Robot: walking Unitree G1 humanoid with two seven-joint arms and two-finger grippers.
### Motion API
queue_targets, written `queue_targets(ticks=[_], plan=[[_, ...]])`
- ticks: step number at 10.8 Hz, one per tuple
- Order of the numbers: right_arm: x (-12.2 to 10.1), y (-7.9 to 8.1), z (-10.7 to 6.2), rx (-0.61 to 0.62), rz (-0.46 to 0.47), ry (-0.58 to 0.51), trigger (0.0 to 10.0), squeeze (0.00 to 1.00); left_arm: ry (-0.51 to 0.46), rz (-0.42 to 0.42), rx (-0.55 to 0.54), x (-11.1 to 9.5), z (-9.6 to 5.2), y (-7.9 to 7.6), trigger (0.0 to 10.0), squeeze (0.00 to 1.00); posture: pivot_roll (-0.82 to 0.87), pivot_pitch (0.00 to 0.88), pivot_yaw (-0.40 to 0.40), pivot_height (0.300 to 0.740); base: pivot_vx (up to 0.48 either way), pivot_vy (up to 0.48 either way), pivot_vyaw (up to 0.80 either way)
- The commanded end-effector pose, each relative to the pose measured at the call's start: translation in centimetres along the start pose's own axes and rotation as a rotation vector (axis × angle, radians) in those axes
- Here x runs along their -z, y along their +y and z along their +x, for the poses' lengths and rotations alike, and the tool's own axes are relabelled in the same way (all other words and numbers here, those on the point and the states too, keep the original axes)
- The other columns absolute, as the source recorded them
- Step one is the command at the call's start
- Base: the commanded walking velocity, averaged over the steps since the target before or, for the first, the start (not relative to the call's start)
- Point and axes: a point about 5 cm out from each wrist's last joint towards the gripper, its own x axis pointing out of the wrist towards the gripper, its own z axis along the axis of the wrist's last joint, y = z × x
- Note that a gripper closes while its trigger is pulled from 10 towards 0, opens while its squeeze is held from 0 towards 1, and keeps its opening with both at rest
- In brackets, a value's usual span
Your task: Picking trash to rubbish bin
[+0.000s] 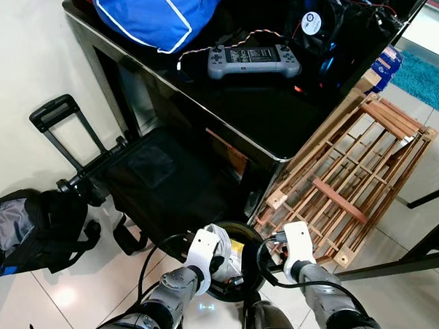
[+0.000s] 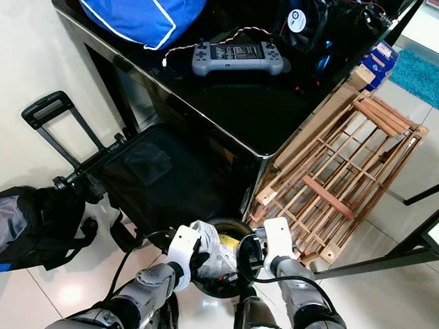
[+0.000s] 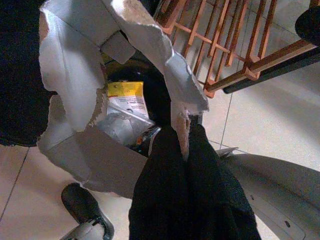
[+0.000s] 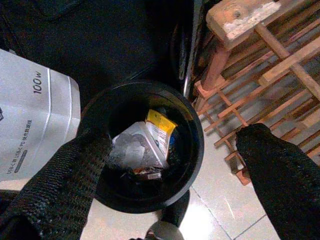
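A black worktop (image 1: 265, 115) with a blue bag (image 1: 153, 12) and a grey controller (image 1: 253, 62) fills the 12 o'clock part of the head view, with a wooden rack (image 1: 357, 178) leaning at its 4 o'clock and a black suitcase (image 1: 160, 180) at 7 o'clock. The round black bin (image 4: 145, 150) sits on the floor at 6 o'clock, already holding wrappers (image 4: 150, 137). The left tool (image 3: 182, 137) is clenched on a torn grey piece of cardboard (image 3: 75, 75) right above the bin, while the right tool (image 4: 170, 155) hangs released with fingers spread over the rim.
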Motion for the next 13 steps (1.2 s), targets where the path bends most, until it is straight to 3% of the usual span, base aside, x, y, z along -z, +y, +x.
queue_targets(ticks=[1,5,9,10,11,13], plan=[[1.48,-0.25,-0.57,-0.004,-0.012,0.046,10.0,0.0,0.03,-0.007,0.002,1.01,-0.11,-0.41,10.0,0.0,-0.11,0.303,0.005,0.74,0.0,0.0,0.0],[1.96,0.73,-0.81,-0.085,-0.003,0.046,10.0,0.0,0.01,0.007,-0.017,0.71,-0.11,-0.2,10.0,0.0,-0.11,0.306,0.002,0.74,0.0,0.0,0.0],[2.01,0.54,-0.95,-0.112,-0.003,0.063,10.0,0.0,0.0,0.007,-0.017,0.55,-0.12,-0.09,10.0,0.0,-0.11,0.297,0.006,0.74,0.0,0.0,0.0],[1.99,0.55,-0.95,-0.109,-0.002,0.063,10.0,0.0,-0.002,0.008,-0.016,0.5,-0.11,-0.08,10.0,0.71,-0.11,0.296,0.006,0.74,0.0,0.0,0.0],[1.97,0.58,-0.93,-0.11,-0.002,0.064,10.0,0.0,-0.003,0.008,-0.014,0.44,-0.1,-0.1,10.0,1.0,-0.11,0.295,0.008,0.74,0.0,0.0,0.0],[1.92,0.66,-0.9,-0.11,-0.003,0.064,10.0,0.0,-0.003,0.0,-0.008,0.47,-0.11,-0.11,10.0,1.0,-0.11,0.293,0.01,0.74,0.0,0.0,0.0]])
